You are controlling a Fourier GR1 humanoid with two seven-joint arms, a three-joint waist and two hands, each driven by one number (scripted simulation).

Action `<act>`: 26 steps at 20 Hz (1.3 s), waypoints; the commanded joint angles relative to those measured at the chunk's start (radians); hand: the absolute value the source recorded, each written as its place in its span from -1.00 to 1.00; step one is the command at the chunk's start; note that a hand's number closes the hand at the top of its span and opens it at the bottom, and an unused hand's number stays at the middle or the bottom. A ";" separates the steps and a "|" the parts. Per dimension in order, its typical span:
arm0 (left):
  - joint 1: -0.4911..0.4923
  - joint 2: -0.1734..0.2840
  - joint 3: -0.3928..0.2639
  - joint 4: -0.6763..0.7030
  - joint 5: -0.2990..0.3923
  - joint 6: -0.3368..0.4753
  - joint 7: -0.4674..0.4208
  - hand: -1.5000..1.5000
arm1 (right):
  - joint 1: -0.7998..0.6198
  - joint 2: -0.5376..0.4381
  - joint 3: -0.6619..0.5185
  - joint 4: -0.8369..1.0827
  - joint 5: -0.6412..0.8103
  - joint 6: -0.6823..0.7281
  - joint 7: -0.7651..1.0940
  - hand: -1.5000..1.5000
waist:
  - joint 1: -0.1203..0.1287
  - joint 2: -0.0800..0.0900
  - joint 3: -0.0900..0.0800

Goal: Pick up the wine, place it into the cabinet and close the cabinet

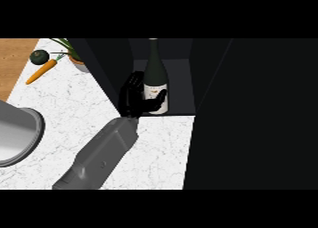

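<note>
Now the wine bottle (155, 75) stands upright inside the open cabinet (181, 84), near the front edge of its floor. One hand (136, 99) shows, at the end of a grey forearm that comes up from the lower left; which arm it belongs to cannot be told from this view. Its fingers lie along the bottle's left side and the thumb curls across the white label, so it is grasping the bottle.

Risks, as judgement:
- Bottle sits close to the cabinet's front lip; a sideways pull on release could tip it out onto the counter (75, 111).
- Tall and narrow, so it topples easily if the thumb drags the label on withdrawal.
- Door, dark panel at right, may strike the bottle or forearm if swung before the hand is out.

Carrot (41, 71) and metal pot (10, 133) lie well apart, no hazard.
</note>
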 commanded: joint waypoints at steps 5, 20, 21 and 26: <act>-0.174 0.001 0.031 0.133 0.052 0.024 0.036 1.00 | -0.059 -0.005 -0.011 0.061 -0.014 0.004 -0.019 -1.00 | -0.013 0.004 0.001; -0.291 0.001 0.023 0.241 0.103 0.064 0.110 1.00 | -0.072 0.012 0.040 0.089 0.019 0.004 -0.025 -1.00 | -0.066 0.018 0.000; -0.305 0.001 0.051 0.274 0.100 0.006 0.109 1.00 | -0.043 0.007 0.022 0.099 0.019 0.024 -0.078 -1.00 | -0.053 0.018 0.001; -0.261 0.001 -0.003 0.237 0.132 0.049 0.098 1.00 | -0.113 0.000 0.020 0.095 -0.013 0.012 -0.012 -1.00 | -0.075 0.020 0.000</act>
